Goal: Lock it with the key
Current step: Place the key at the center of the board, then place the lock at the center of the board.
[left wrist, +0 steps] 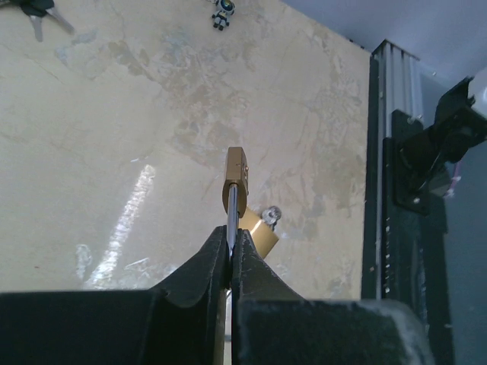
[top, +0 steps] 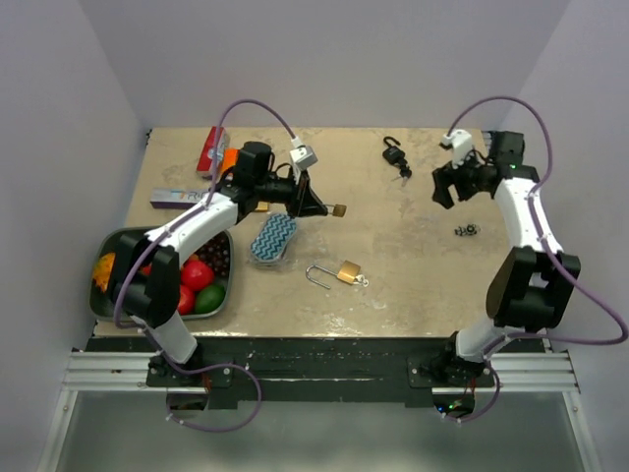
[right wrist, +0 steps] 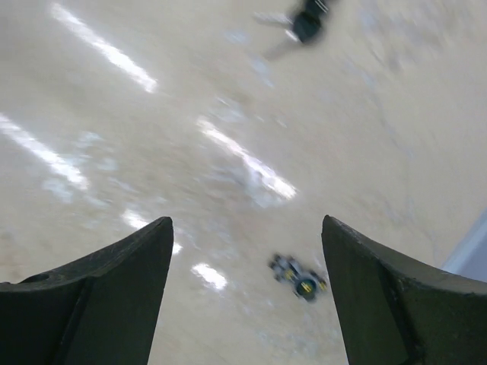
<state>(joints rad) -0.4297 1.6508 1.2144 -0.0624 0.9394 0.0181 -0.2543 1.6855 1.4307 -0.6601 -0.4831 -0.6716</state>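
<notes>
Padlock (left wrist: 236, 171) sits clamped in my left tool (left wrist: 230, 236), raised off the tabletop (top: 413, 265). Right tool (right wrist: 245, 222) spread, empty. Next, I reckon: fetch padlock from left tool with right tool.

Table (top: 413, 265) is showing mottled beige; padlock (top: 347, 272) at 6 o'clock is showing brass, its shackle (top: 319, 276) silver; pouch (top: 273, 239) at 9 o'clock is showing blue-white zigzag; small piece (top: 338, 209) at centre is showing brass.

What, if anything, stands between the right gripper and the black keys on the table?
Nothing visible. Only bare tabletop lies between the open right gripper and the black keys. The small dark trinket lies on the gripper's other side, away from that path.
</notes>
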